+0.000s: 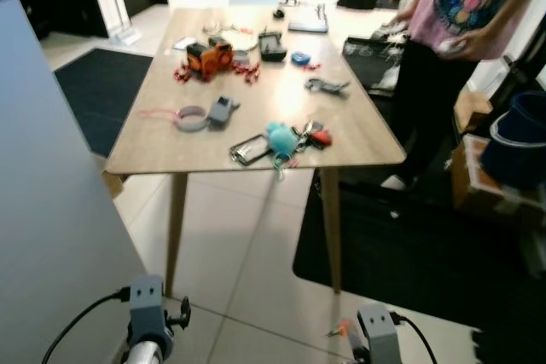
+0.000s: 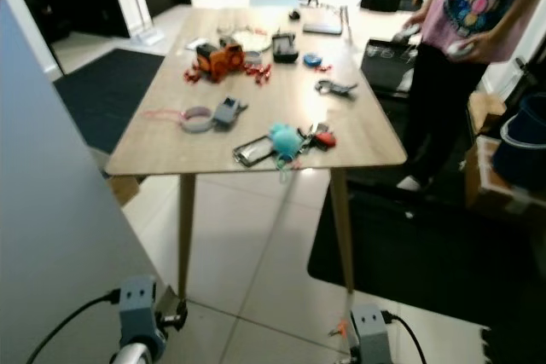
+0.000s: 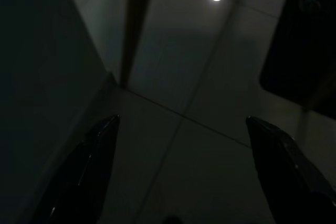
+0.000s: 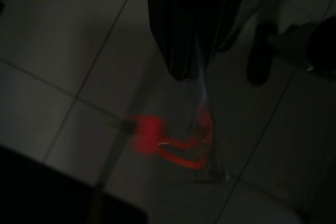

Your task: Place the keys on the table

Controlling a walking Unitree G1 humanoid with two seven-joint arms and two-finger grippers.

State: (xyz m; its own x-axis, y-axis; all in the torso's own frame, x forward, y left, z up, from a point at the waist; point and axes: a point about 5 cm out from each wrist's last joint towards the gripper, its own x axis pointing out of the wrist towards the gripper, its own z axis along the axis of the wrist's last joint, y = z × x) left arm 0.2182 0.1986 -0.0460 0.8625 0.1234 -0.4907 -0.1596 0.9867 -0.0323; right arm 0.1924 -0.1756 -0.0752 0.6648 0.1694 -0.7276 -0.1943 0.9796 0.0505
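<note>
Carry step: right gripper (image 4: 184,72) fingers clenched on keys (image 4: 178,142), hanging low. Left gripper (image 3: 181,171) fingers released, idle. Next: approach table (image 1: 162,147), lift, release.

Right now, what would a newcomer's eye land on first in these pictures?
A wooden table strewn with small things stands ahead, a teal fuzzy keychain near its front edge and an orange toy farther back. A person stands at the table's right side. Low down, the right gripper dangles red keys over the tiled floor.
</note>
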